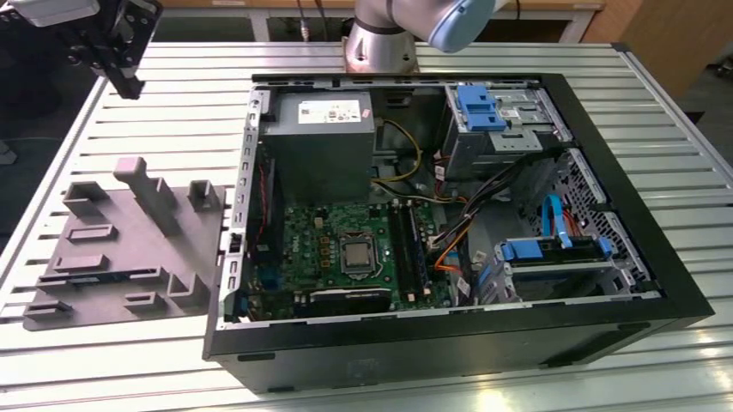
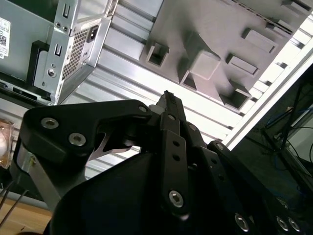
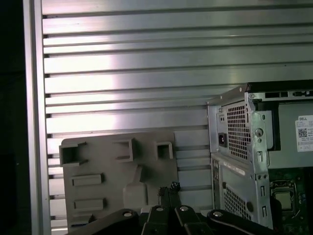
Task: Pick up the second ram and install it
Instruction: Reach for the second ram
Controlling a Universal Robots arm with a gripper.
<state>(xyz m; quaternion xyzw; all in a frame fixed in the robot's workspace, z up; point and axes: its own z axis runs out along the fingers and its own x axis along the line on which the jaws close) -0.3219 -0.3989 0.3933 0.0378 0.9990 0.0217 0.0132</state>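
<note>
Closest to the lens, black pincer point(image 2: 167, 96): tips pressed together, nothing held. Hangs high at the exterior view's far left, above the far end of the grey fixture plate point(image 1: 115, 257). As for the second ram point(image 1: 418, 251): still in the long holder on the grey fixture plate, outside the open computer case point(image 1: 435, 352). Lies well apart from the pincer, slightly to the left and nearer, long axis running left to right. Underneath, table point(image 1: 149, 360) of aluminium slats; beyond, wooden furniture point(image 1: 647, 30).

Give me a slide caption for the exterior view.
Gripper hovers over slatted table near grey fixture plate, apart from the open computer case.
</note>
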